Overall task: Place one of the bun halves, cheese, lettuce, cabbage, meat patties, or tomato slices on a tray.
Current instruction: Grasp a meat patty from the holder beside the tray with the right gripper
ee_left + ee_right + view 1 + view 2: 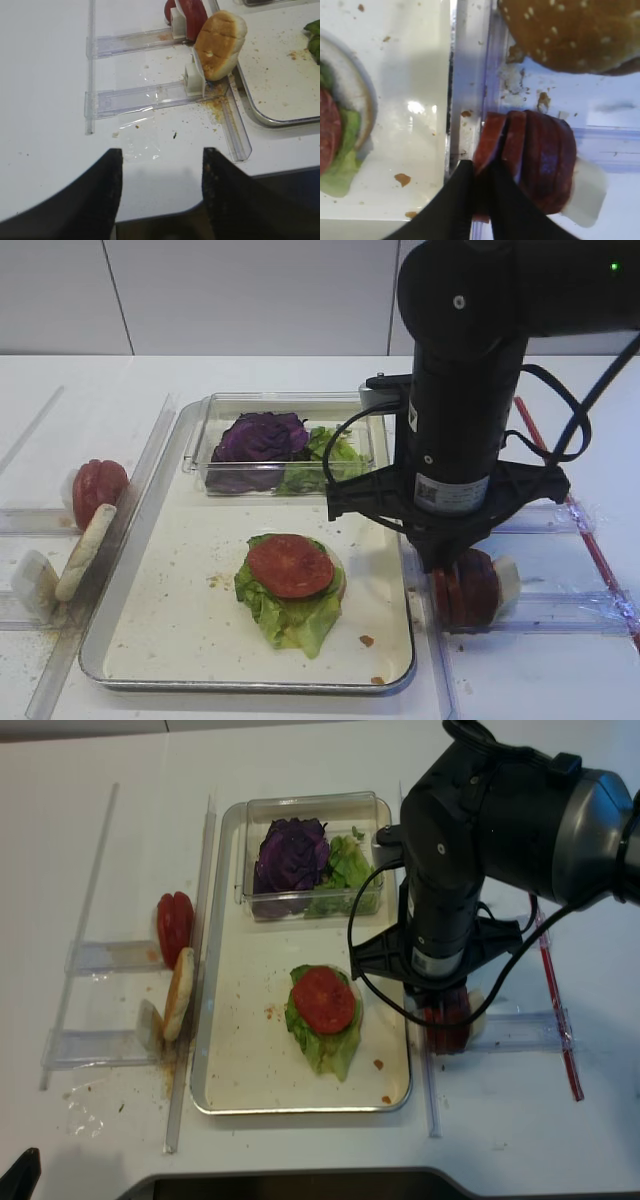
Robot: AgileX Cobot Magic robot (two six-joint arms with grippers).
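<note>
Right gripper (pixel 481 200), fingers narrowed, pinches the endmost of the meat patties (pixel 492 145). They stand on edge in a clear rack (pixel 560 612) just beside the tray (pixel 130 640), which lets one be pulled free. Left gripper (pixel 160 185) hangs open, idle.

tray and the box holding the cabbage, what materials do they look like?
Tray: looks like polished metal, with a shiny reflective rim; the floor is a matte cream, crumb-speckled. Box: probably clear rigid plastic, since the purple cabbage shows through its walls.
</note>
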